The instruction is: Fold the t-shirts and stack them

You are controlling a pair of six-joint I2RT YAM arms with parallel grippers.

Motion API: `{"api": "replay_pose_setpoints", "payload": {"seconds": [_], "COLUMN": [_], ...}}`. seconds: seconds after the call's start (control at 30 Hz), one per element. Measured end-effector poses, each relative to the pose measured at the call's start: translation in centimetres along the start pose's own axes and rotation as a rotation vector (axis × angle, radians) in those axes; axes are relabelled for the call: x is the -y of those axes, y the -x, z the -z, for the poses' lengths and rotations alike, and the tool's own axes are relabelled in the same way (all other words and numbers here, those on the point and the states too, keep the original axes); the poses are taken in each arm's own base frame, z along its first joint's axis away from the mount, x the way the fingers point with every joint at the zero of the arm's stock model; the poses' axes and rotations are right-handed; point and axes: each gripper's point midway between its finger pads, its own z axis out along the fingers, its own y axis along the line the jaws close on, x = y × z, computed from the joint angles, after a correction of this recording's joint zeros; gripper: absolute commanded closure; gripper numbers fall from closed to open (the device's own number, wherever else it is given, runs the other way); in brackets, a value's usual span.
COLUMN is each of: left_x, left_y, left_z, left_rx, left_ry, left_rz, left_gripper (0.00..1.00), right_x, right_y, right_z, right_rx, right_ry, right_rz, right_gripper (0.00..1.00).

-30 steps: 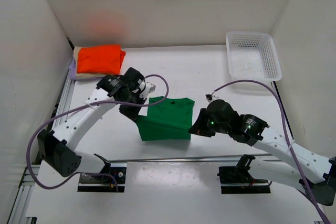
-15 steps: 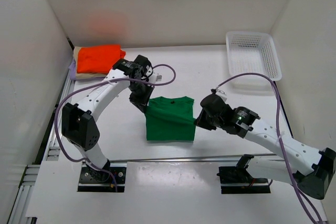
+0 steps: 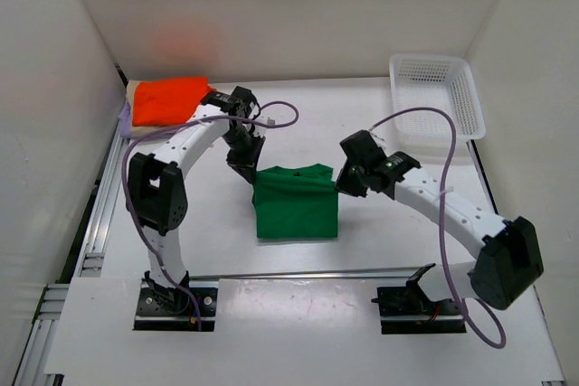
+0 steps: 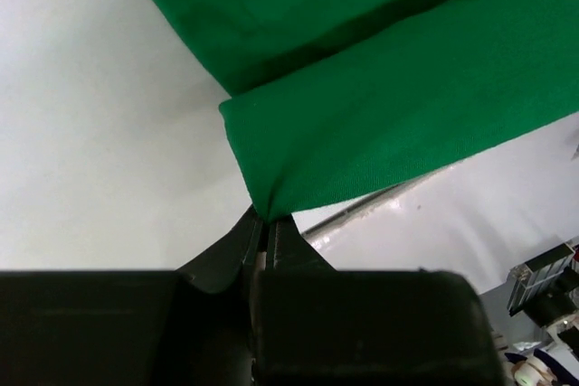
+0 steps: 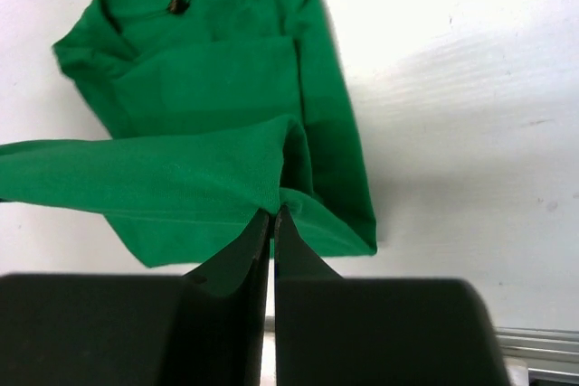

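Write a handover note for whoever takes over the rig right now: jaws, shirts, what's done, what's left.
Left gripper: jaws shut on one corner of the green t-shirt.
Right gripper: jaws shut on the opposite corner.
Green t-shirt: table centre, partly folded, pinched edge raised over the lower layer.
Done: orange-red t-shirt lies folded at the far-left corner.
Left: finish the green fold, then stack it on the orange-red one.

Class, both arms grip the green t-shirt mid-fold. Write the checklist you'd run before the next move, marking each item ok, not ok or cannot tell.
1. Left gripper shut on the green t-shirt edge: ok.
2. Right gripper shut on the opposite edge: ok.
3. Layers underneath lying smooth: cannot tell.
4. Orange-red t-shirt at far left, top uncovered for stacking: ok.
5. White basket well away from the green t-shirt: ok.
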Motion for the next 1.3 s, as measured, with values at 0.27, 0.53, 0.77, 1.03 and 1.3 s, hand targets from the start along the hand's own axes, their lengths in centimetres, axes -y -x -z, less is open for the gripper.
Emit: {"api": "replay_pose_setpoints", "payload": {"seconds": [0.27, 0.53, 0.77, 1.03, 1.3], "left_x": [-1.8, -6.5, -11.8, -10.0, -9.2], "left_y": [2.1, 5.1, 9.1, 7.3, 5.9], "left_z": [-2.1, -3.7, -2.6, -2.6, -7.1], "left_rx": [0.015, 0.076, 0.210, 0.228, 0.095], "left_ry": [0.004, 0.083, 0.180, 0.088, -0.019], "left_rz": [0.026, 0.077, 0.129, 0.123, 0.152], "left_gripper": [0.87, 0.53, 0.42, 0.40, 0.47], "right_x": [-0.4, 0.3, 0.1, -3.5, -4.8], "right_y": [3.1, 5.8, 9.4, 7.4, 6.7], "right_z": [-3.3, -8.8, -10.1, -9.6, -15.2], "right_rx": [-0.010, -0.055, -0.002, -0.038, -0.166], "right_ry": [-0.049, -0.146, -0.144, 0.038, 0.081], "right_rz": [-0.028, -0.035, 0.024, 0.214, 0.262], "right_gripper": [0.96, 0.53, 0.58, 0.49, 0.49]}}
